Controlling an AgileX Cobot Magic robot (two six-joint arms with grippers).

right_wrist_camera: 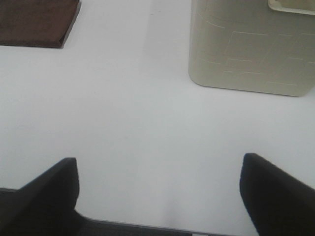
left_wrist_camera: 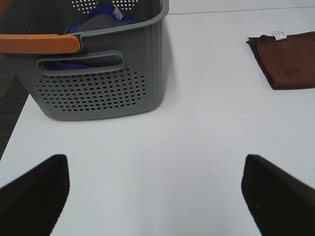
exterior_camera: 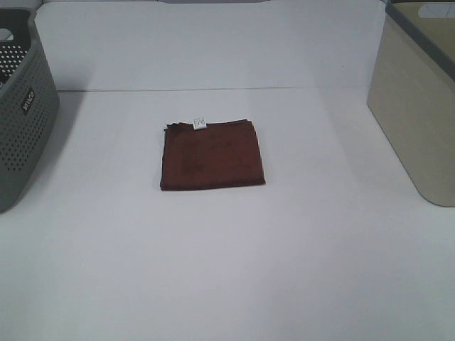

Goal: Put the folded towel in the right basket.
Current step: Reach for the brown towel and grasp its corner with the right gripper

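Observation:
The folded towel (exterior_camera: 212, 154) is a flat dark reddish-brown square with a small white tag at its far edge. It lies on the white table near the middle. It also shows in the left wrist view (left_wrist_camera: 289, 59) and in the right wrist view (right_wrist_camera: 37, 22). The right basket (exterior_camera: 419, 106), beige with a grey rim, stands at the table's right edge and shows in the right wrist view (right_wrist_camera: 251, 46). My left gripper (left_wrist_camera: 155, 196) is open and empty, well short of the towel. My right gripper (right_wrist_camera: 157, 194) is open and empty over bare table near the front edge. Neither gripper shows in the exterior view.
A grey perforated basket (exterior_camera: 21, 114) with a label stands at the left edge; the left wrist view shows it (left_wrist_camera: 98, 83) with an orange handle (left_wrist_camera: 39, 43) and blue and grey cloth (left_wrist_camera: 96, 22) inside. The white table (exterior_camera: 227, 270) extends to the front.

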